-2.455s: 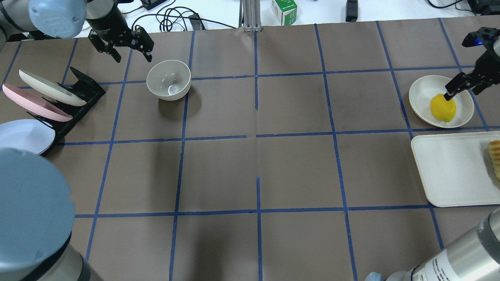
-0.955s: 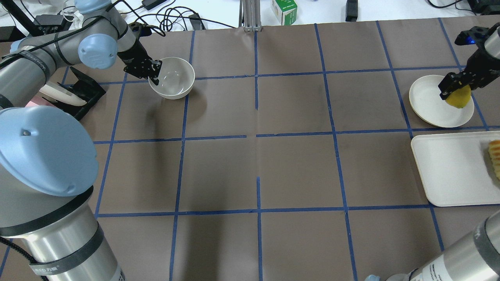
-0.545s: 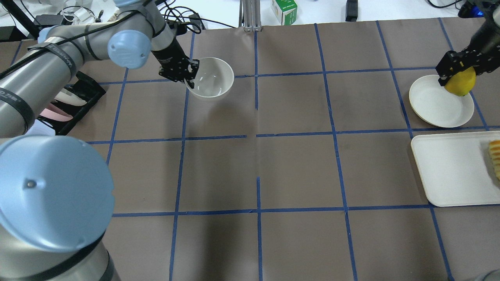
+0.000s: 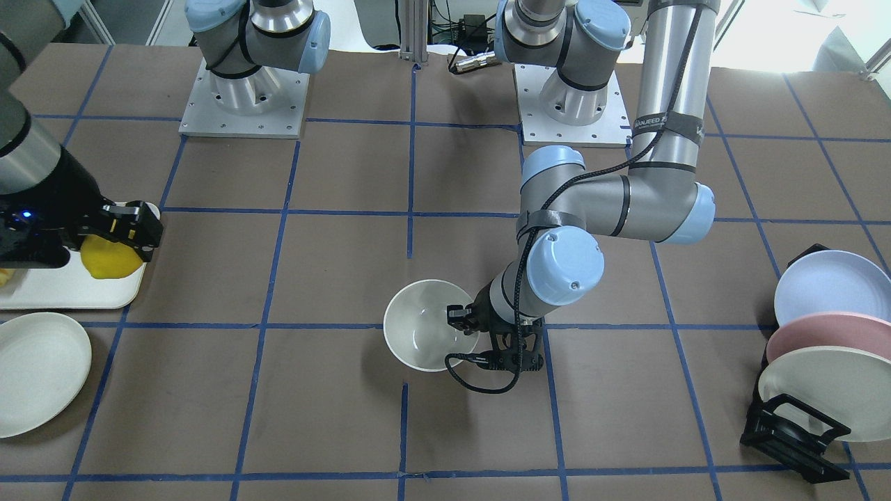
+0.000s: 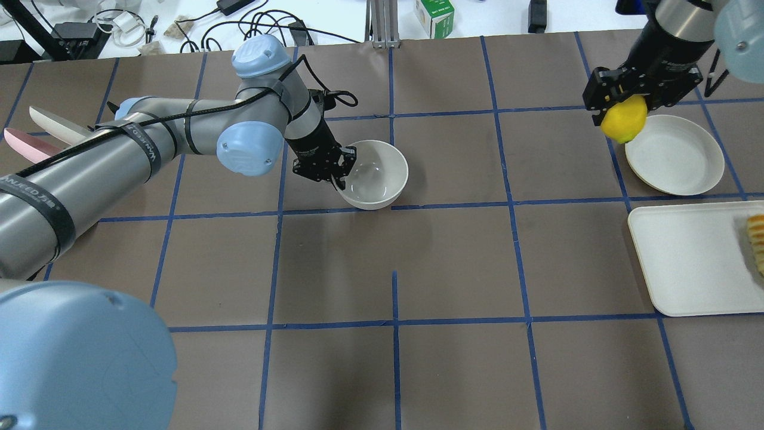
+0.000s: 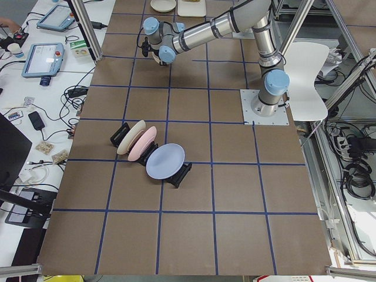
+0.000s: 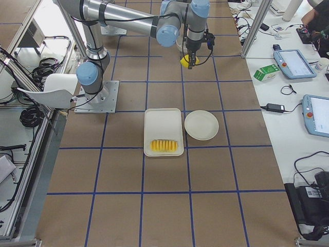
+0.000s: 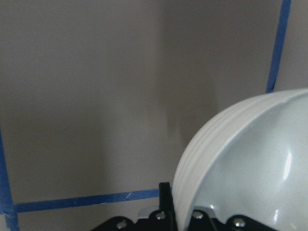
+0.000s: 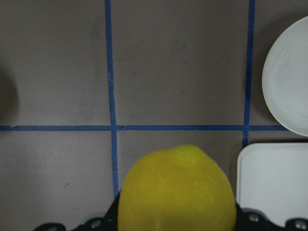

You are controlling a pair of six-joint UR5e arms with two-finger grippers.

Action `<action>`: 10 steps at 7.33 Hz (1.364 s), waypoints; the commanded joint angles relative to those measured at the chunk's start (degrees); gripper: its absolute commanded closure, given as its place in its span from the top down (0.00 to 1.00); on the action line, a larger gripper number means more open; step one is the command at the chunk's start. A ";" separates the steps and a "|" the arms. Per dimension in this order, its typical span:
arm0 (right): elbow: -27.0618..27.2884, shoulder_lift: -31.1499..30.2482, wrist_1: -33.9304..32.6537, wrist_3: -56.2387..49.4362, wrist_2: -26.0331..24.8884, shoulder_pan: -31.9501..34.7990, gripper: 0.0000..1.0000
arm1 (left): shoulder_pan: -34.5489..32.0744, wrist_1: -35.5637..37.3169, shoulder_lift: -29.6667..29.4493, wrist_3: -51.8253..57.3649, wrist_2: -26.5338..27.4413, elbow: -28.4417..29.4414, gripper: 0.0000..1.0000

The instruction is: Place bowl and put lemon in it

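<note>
Bowl: deep off-white glossy bowl (image 5: 377,173), rim pinched by left gripper (image 5: 338,179), now carried mid-table.
Lemon: bright yellow oval lemon (image 5: 624,118), clamped in right gripper (image 5: 622,111), lifted clear and closing in.

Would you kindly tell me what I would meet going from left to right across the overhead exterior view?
The racked plates → left gripper → bowl → lemon, held in the right gripper → flat round plate → sliced pieces.
</note>
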 commanded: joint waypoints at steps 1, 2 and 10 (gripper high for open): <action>0.19 1.71 -1.41 12.46 0.19 8.55 0.09 | -2.25 3.37 0.64 -2.18 0.01 -1.85 0.00; 0.28 3.20 -6.38 15.75 0.28 11.64 0.09 | -2.09 3.81 -0.05 -2.10 0.44 -2.12 0.53; 0.19 17.97 -24.51 28.36 2.56 26.77 0.10 | 5.73 -18.14 21.18 14.32 10.20 3.77 1.00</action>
